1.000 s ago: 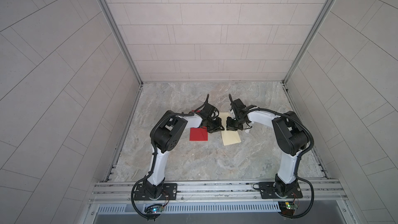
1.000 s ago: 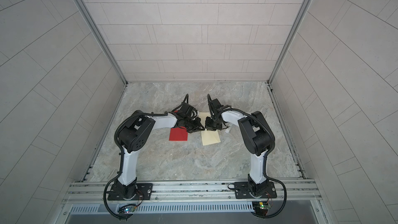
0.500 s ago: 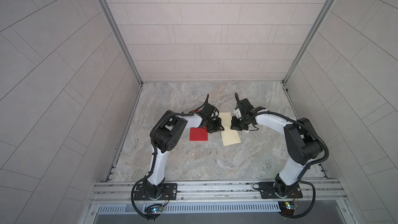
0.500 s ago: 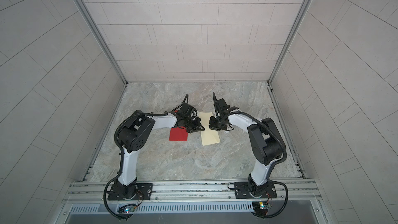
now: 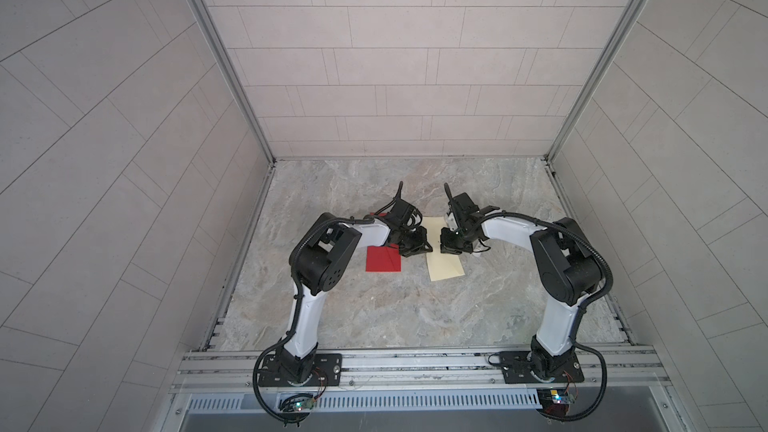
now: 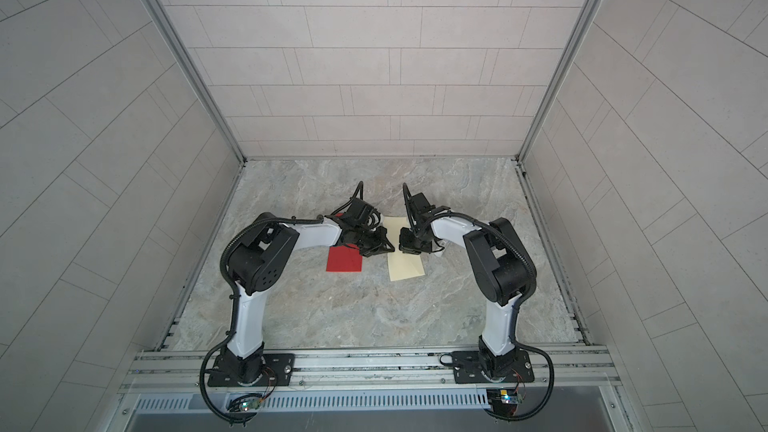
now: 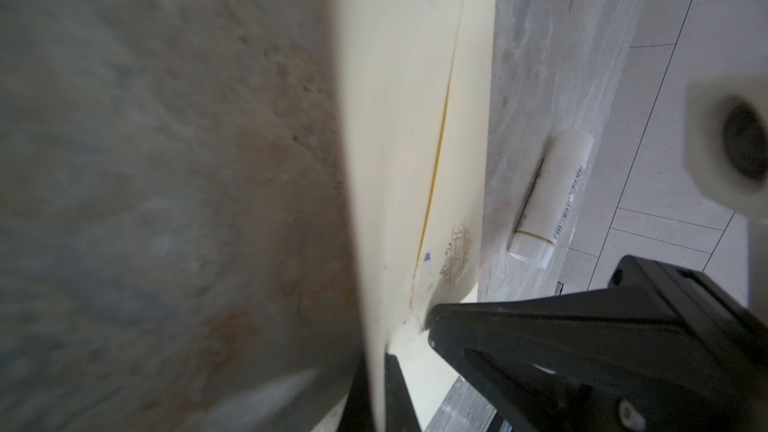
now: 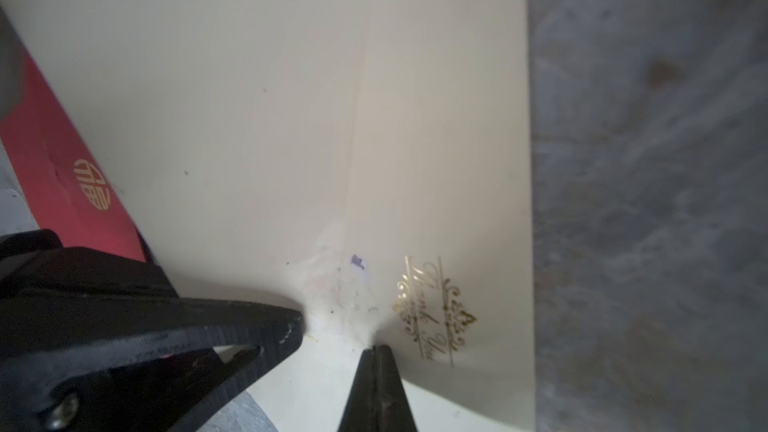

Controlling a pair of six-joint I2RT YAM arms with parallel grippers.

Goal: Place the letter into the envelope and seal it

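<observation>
Marble table (image 5: 374, 305) is carrying the whole show, and the cream envelope (image 5: 446, 270) is lying near its middle, showing in both top views (image 6: 405, 270). Left of it the red letter (image 5: 383, 259) is lying flat on the marble, outside the envelope and not touching either gripper.

Between the two papers the left gripper (image 5: 427, 248) is working at the envelope's left edge. In the left wrist view it (image 7: 409, 338) is clamping that edge, with the cream paper passing between the closed fingers and lifting off the marble.

Facing it, the right gripper (image 5: 451, 249) is sitting on the envelope's far half. The right wrist view is showing it (image 8: 336, 338) pressing its fingertips down on top of the paper just beside the gold print (image 8: 434, 309). The letter (image 8: 62, 168) is peeking out past the envelope's far edge there.

Smallest of all, a white tube (image 7: 548, 197) is lying on the marble just beside the envelope's other long edge.
</observation>
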